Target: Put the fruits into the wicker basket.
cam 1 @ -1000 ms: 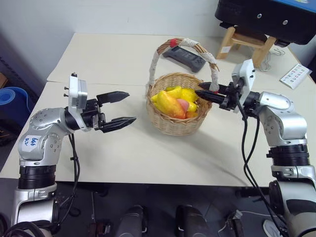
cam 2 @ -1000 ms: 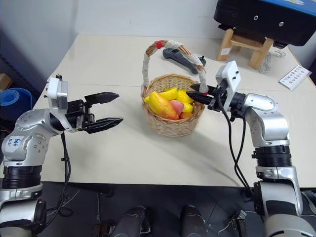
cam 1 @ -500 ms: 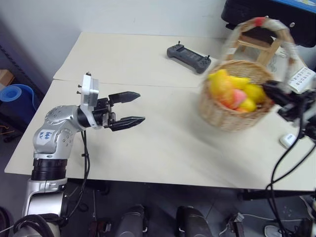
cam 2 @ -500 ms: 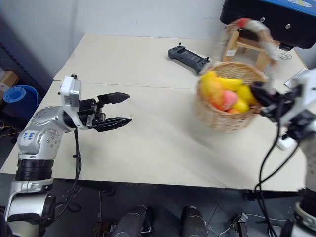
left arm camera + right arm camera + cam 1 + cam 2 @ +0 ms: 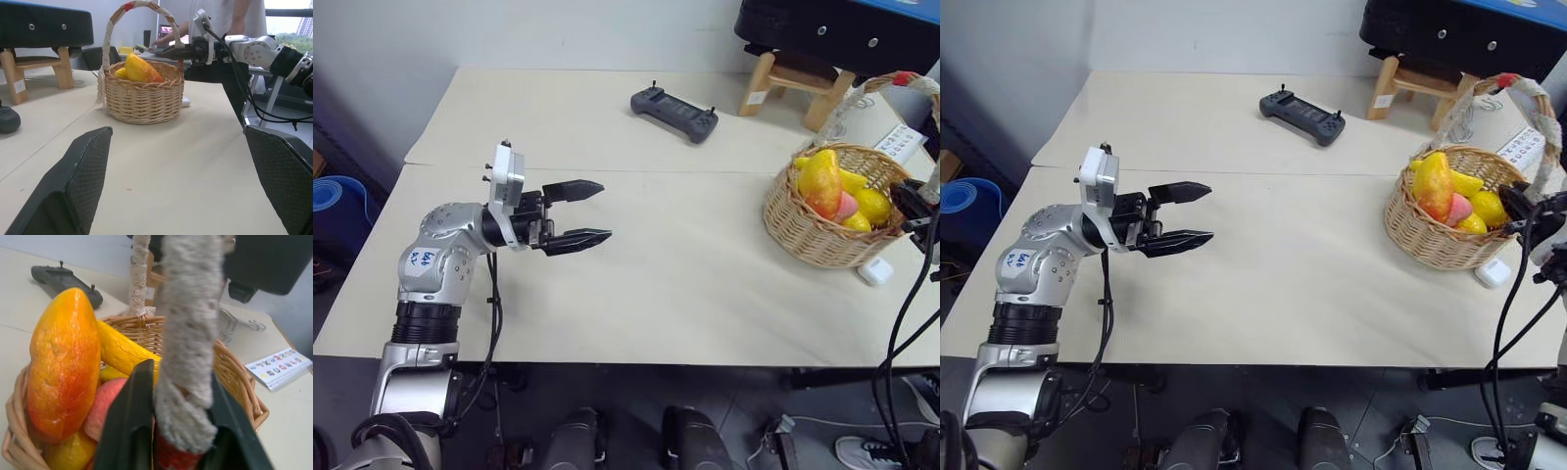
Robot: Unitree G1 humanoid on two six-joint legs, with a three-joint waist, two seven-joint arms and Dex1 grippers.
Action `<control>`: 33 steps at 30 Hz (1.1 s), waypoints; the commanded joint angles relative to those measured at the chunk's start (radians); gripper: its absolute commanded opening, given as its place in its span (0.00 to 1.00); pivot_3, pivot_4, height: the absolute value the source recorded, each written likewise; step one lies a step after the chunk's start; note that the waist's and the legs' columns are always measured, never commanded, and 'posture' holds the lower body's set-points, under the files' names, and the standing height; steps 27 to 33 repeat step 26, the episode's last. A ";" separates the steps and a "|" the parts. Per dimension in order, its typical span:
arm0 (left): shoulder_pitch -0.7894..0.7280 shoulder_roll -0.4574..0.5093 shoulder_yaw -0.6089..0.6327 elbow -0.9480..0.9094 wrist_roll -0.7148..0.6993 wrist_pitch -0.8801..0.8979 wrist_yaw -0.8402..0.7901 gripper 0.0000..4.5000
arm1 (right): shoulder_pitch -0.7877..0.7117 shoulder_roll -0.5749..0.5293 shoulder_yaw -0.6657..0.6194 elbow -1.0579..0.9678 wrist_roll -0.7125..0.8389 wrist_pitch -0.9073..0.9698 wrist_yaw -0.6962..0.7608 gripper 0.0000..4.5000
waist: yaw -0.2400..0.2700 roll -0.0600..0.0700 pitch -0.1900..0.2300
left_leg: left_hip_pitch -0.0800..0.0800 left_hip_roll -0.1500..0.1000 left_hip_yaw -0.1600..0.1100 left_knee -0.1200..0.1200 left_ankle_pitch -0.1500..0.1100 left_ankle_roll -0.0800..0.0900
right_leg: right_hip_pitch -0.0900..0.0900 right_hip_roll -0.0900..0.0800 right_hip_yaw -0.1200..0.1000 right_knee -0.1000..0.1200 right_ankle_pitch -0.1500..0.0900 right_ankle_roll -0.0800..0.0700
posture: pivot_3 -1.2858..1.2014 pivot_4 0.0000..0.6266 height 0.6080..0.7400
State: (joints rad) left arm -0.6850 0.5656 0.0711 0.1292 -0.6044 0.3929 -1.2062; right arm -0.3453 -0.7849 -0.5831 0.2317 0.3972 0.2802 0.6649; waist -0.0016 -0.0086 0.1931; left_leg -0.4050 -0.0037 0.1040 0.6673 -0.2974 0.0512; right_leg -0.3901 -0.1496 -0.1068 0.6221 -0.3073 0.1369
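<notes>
Desk (image 5: 685, 284) — wicker basket (image 5: 822, 230) at right edge, holding mango (image 5: 819, 183), peach (image 5: 845, 205), banana (image 5: 1465, 183); small case (image 5: 874, 271) just beside it at front right; controller (image 5: 674, 101) behind, mid-desk; card (image 5: 904, 143) far right; stool (image 5: 798, 83) behind the basket; left pincer (image 5: 587, 211) over the left half, well apart from the basket

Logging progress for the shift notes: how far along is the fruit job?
Done: mango, peach and banana lie in the wicker basket; no fruit shows on the table. In hand: the right end effector straddles the basket's handle. Left: release it. The left end effector hangs open, holding nothing.
</notes>
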 commanded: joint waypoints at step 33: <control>0.617 0.228 0.102 -0.278 0.199 -0.249 0.091 1.00 | 0.377 0.059 0.334 -0.280 -0.082 -0.512 0.537 0.99 | 0.001 0.001 0.001 | 0.014 0.001 -0.003 -0.003 -0.011 -0.009 | 0.014 -0.011 0.000 -0.012 0.002 -0.003 | 0.52 0.24 1.00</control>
